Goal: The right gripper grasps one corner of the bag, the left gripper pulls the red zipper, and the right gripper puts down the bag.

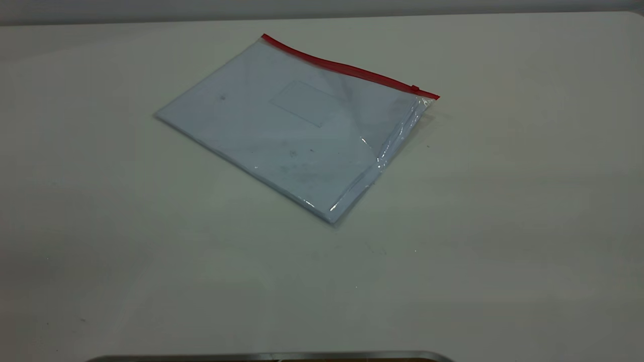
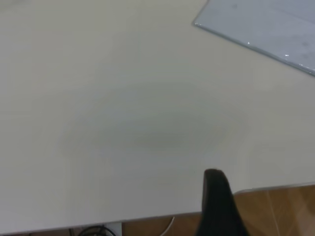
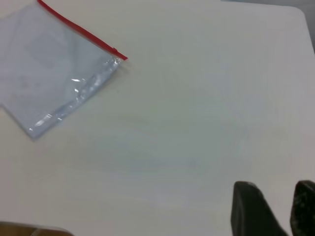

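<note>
The bag (image 1: 297, 125) lies flat on the white table, a clear pouch with white sheets inside. The red zipper (image 1: 347, 68) runs along its far long edge, with the small red slider (image 1: 414, 89) near the right corner. Neither gripper shows in the exterior view. In the right wrist view the bag (image 3: 49, 73) and the red zipper (image 3: 78, 30) lie far from my right gripper (image 3: 275, 189), which is open and empty above bare table. In the left wrist view one corner of the bag (image 2: 266, 24) shows, far from the one visible black finger (image 2: 216, 196) of my left gripper.
The table's near edge and the wooden floor (image 2: 275, 211) show beside the left gripper, with cables (image 2: 93, 230) below. A grey metal rim (image 1: 271, 356) lies at the front edge of the exterior view. The table's rounded corner (image 3: 300, 12) is beyond the right gripper.
</note>
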Motion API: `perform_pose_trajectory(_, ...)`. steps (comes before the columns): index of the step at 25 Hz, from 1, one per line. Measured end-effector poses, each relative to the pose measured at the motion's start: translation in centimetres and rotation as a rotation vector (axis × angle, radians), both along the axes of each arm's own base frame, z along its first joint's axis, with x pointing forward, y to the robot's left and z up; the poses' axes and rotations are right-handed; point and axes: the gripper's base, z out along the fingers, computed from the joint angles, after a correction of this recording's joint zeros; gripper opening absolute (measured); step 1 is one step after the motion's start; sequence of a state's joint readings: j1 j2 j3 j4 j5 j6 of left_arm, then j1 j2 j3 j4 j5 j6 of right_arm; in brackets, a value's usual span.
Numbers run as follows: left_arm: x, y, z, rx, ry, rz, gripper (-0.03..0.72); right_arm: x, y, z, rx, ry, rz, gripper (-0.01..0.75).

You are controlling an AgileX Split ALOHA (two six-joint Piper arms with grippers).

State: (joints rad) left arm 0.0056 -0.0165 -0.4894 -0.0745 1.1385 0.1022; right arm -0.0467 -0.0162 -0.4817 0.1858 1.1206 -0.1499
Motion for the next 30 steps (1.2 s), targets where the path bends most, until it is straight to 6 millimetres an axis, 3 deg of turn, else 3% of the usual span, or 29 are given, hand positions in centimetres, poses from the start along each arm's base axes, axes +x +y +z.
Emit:
perform_pose_trajectory(3, 1.0, 0.0, 1.3, 0.0, -0.028, 0.005, 0.54, 0.7, 0.7, 0.7, 0.066, -0.027, 0.062, 0.24)
perform_pose_trajectory(5, 2.6, 0.1, 2.7, 0.0, -0.051, 0.01, 0.54, 2.4, 1.0, 1.4, 0.101, -0.037, 0.084, 0.24)
perform_pose_trajectory(9, 7.9, 0.2, 4.5, 0.021, -0.018, 0.004, 0.54, 7.2, 0.8, 2.2, 0.127, -0.018, 0.08, 0.24)
perform_pose_trajectory(14, 15.5, 0.3, 5.5, 0.062, 0.013, -0.019, 0.54, 13.1, 0.2, 1.6, 0.138, -0.001, 0.026, 0.24)
perform_pose_trajectory(19, 23.4, 0.2, 4.1, 0.027, 0.098, -0.012, 0.54, 18.7, 0.4, -2.0, 0.096, 0.163, 0.078, 0.295)
perform_pose_trajectory(23, 28.7, 0.0, 1.8, -0.001, 0.201, -0.019, 0.54, 23.0, 1.9, -5.5, 0.066, 0.275, 0.171, 0.38)
perform_pose_trajectory(26, 31.7, -0.3, 0.2, 0.004, 0.258, -0.053, 0.54, 26.7, 3.4, -8.6, 0.097, 0.368, 0.202, 0.412)
perform_pose_trajectory(30, 34.3, -1.2, -1.3, 0.007, 0.285, -0.097, 0.54, 31.5, 4.7, -12.6, 0.15, 0.448, 0.214, 0.418)
